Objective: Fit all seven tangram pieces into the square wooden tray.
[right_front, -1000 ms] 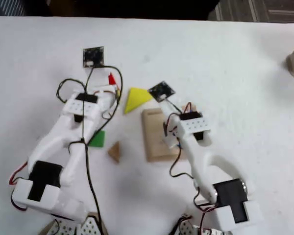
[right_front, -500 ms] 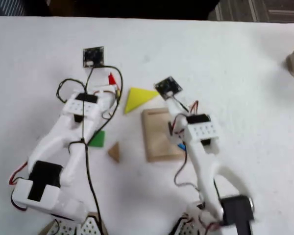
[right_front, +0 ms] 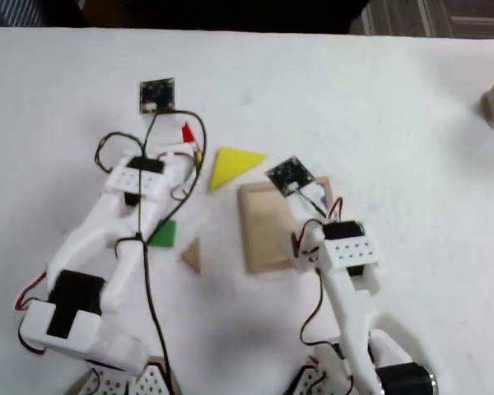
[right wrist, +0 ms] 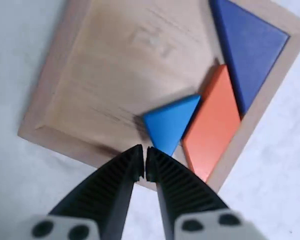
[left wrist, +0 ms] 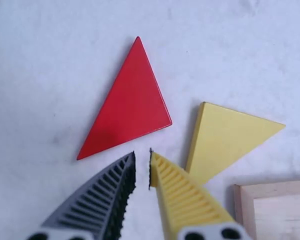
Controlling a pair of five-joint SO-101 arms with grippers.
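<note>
On the white surface point(right_front: 395, 107), the square wooden tray point(right_front: 263, 234) lies in front of the right arm point(right_front: 350, 263), whose wrist hangs over the tray's far right corner in the high view. That view also takes in the loose pieces to the tray's left. A yellow triangle point(right_front: 230, 164) lies just off the far left corner. A red triangle point(right_front: 187, 132) and a green piece point(right_front: 163, 233) are each partly under the left arm point(right_front: 123, 210). A small wood-coloured triangle point(right_front: 193, 255) lies between the green piece and the tray.

The right wrist view opens up what the arm covers from above: three pieces lie inside the tray point(right wrist: 42, 95). A large dark blue triangle point(right wrist: 250, 45) fills one corner. An orange parallelogram point(right wrist: 215, 125) touches it and runs along the rim. A small light blue triangle point(right wrist: 170, 125) touches the parallelogram's other side. Around them the tray floor is pale bare wood. The right fingers point(right wrist: 115, 185) are pressed together on nothing, tips over the rim just beside a corner of the light blue triangle.

The left wrist view gives the red triangle point(left wrist: 127, 102) whole and flat, with the yellow triangle point(left wrist: 225, 140) beside it but apart, and a tray corner point(left wrist: 270, 192) near the yellow one. The left fingers point(left wrist: 105, 195), one grey and one yellow, are clenched and empty, tips just short of the red triangle's edge.
</note>
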